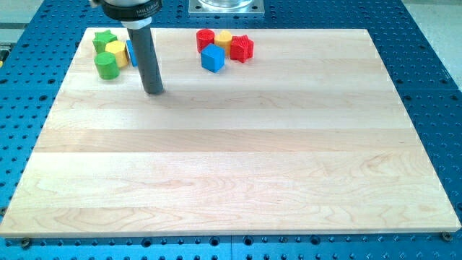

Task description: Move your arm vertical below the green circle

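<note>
The green circle [107,65] is a short green cylinder near the board's top left corner. My tip [154,92] rests on the wooden board [231,166], to the right of and a little below the green circle, apart from it. A green star [105,40] sits above the circle, a yellow block [118,52] touches it at its upper right, and a blue block [131,52] is mostly hidden behind the rod.
A second cluster lies at the top middle: a red cylinder [206,40], a yellow block [224,39], a red star [242,48] and a blue cube [213,58]. Blue perforated table [433,87] surrounds the board.
</note>
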Controlling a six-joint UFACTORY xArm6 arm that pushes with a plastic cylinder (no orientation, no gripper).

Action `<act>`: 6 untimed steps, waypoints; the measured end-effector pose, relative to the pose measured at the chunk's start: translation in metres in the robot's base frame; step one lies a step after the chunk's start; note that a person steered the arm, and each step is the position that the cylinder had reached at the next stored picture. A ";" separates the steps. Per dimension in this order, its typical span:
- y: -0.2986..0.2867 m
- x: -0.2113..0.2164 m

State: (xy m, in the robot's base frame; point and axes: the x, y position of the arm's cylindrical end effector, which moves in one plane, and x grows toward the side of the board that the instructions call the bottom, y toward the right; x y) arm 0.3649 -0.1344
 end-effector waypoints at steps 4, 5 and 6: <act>-0.005 0.051; -0.029 0.081; -0.075 0.106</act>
